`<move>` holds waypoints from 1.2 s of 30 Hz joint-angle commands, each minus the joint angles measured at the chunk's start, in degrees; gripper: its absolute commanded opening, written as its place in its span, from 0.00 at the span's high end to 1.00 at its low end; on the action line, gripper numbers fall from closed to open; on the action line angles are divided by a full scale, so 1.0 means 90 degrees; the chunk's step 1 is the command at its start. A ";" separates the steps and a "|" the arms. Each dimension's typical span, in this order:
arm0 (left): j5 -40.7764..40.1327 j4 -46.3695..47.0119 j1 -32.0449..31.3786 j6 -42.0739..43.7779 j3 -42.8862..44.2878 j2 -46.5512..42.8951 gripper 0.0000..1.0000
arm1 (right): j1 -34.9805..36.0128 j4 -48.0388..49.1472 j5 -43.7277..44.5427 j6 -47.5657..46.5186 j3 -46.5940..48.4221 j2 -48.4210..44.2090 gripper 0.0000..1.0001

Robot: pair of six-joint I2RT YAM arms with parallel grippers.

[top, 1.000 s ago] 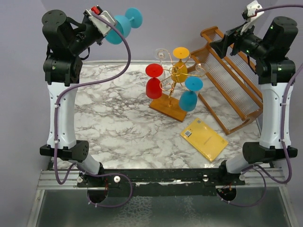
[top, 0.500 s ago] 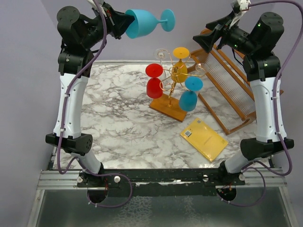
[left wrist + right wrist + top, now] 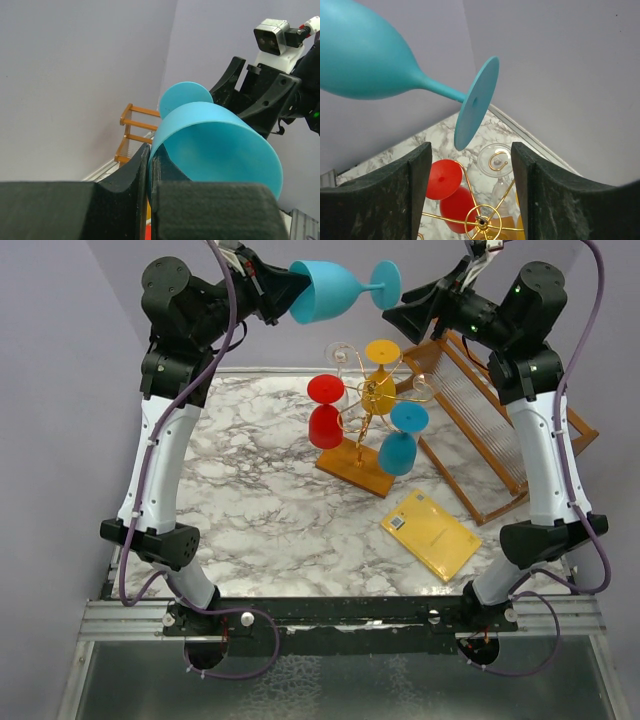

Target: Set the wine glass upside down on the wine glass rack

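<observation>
high above the gold wire wine glass rack (image 3: pixel 372 405), the left end effector (image 3: pixel 283 292) clamps the turquoise wine glass (image 3: pixel 335 292) sideways by its bowl rim, its foot just before the right end effector (image 3: pixel 412 312), spread wide and touching nothing.

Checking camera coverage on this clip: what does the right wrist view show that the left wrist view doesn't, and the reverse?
Only the right wrist view shows the gold wine glass rack with a red glass and a clear glass hanging on it, plus the marble table. Only the left wrist view shows the left gripper shut on the bowl's rim, and the brown slatted rack. Both show the held blue wine glass.
</observation>
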 commanded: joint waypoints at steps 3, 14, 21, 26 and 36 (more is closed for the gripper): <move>-0.0164 0.0203 -0.0153 -0.0096 -0.0132 -0.0025 1.00 | 0.0056 0.0280 0.0385 0.0538 -0.0032 0.0014 0.45; -0.0181 0.0138 -0.0324 -0.0003 -0.0276 -0.0013 1.00 | 0.0065 0.0253 0.0727 0.0774 -0.0202 0.0033 0.73; -0.0172 0.0129 -0.0394 0.0137 -0.0327 -0.0053 1.00 | 0.0065 0.0090 0.1379 0.0741 -0.0342 -0.0054 0.98; -0.0102 0.0104 -0.0394 0.0306 -0.0467 -0.0206 0.88 | 0.0051 0.0000 0.1926 0.0481 -0.0384 -0.0179 0.99; -0.0540 -0.1001 -0.0389 0.1782 -0.0752 -0.0864 0.47 | -0.0306 0.0082 0.2301 -0.0502 -0.0504 -0.0438 0.99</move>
